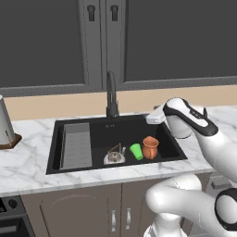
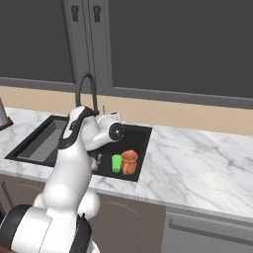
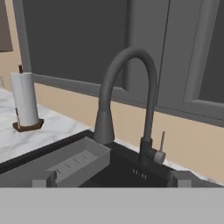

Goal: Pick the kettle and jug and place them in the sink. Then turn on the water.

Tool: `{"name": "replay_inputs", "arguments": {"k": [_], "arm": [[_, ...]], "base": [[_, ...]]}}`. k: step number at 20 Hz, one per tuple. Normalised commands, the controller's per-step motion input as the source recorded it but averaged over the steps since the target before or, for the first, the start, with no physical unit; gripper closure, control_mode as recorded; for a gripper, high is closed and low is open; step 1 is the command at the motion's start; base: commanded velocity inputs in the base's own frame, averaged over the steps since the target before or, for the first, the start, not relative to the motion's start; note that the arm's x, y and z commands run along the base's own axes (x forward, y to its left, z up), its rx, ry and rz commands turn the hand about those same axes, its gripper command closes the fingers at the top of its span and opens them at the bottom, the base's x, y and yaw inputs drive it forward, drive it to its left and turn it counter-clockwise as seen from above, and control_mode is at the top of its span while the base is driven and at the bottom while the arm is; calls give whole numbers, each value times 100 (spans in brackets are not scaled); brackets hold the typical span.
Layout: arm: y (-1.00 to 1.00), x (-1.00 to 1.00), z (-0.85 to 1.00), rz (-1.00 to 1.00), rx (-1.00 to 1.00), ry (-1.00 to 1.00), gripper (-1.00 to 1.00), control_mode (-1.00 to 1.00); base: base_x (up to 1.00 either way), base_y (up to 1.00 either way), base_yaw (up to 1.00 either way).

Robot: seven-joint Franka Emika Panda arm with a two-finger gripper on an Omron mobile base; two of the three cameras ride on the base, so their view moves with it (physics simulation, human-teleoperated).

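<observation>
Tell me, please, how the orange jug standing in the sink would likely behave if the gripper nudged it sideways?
The jug looks rigid, so it should slide or tip rather than flex. It stands upright and looks taller than its base, so a high push might topple it. The green cup close beside it would probably get knocked too.

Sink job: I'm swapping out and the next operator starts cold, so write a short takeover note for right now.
Hand: open, holding nothing, raised over the sink and facing the faucet.
Kettle: inside the basin, upright, near the front.
Jug: inside the basin, right of the kettle, with a green cup between them.
Done: both items are placed.
Left: turn on the water; no stream falls from the spout yet. The faucet's small lever sits at its right side in the hand view, probably the next thing to reach.
</observation>
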Motion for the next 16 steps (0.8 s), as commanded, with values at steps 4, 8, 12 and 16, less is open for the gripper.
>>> {"name": "replay_inputs", "arguments": {"k": [4,8,12,16], "arm": [[7,17,-10,0,0,0,-100,-100],[4,22,-6,0,0,-1,-100,-100],[3,26,-1,0,0,-2,-100,-100],[0,26,-5,0,0,-1,-100,-100]], "base": [[0,0,0],[0,0,0],[0,0,0],[0,0,0]]}}
